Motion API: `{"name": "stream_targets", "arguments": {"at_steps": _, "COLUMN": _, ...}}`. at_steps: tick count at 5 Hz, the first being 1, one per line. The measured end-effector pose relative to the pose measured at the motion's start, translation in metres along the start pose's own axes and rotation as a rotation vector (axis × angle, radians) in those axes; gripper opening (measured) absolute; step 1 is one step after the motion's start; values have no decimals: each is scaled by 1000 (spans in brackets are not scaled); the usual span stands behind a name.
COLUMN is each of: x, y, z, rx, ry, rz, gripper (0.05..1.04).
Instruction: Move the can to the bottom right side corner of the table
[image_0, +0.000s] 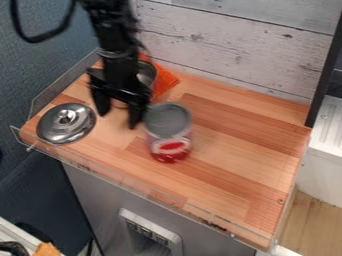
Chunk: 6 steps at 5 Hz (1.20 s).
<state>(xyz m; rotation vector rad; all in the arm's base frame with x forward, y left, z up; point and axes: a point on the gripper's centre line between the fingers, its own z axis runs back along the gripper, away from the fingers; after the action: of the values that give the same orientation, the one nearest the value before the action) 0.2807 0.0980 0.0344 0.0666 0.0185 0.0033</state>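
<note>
- Clear rail (194, 207) — along the table's (227, 155) near edge, on the camera's side of the gripper (119, 119).
- Can (168, 131) — upright on the table, just beside the gripper, right of it in the view.
- Lid (66, 123) — left of the gripper, knob up.
- Gripper — fingers spread well apart, nothing between them.
- Pot (146, 74) and orange cloth (165, 83) — behind the gripper.
</note>
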Motion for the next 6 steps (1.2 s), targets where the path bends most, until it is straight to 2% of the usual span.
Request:
{"name": "stream_targets", "arguments": {"at_steps": 2, "x": 17, "y": -73, "z": 3, "rx": -15, "ry": -44, "rz": -147, "gripper": 1001}}
{"name": "stream_targets", "arguments": {"at_steps": 3, "x": 15, "y": -110, "z": 2, "rx": -8, "ry": -53, "rz": -222, "gripper": 1001}}
{"name": "stream_targets", "arguments": {"at_steps": 4, "x": 11, "y": -119, "z": 2, "rx": 31, "ry": -40, "rz": -222, "gripper": 1000}}
{"name": "stream_targets", "arguments": {"at_steps": 5, "x": 6, "y": -106, "z": 27, "rx": 48, "ry": -94, "rz": -151, "gripper": 1000}}
{"name": "stream_targets", "arguments": {"at_steps": 6, "x": 3, "y": -82, "z": 49, "rx": 29, "ry": -146, "rz": -56, "gripper": 1000}}
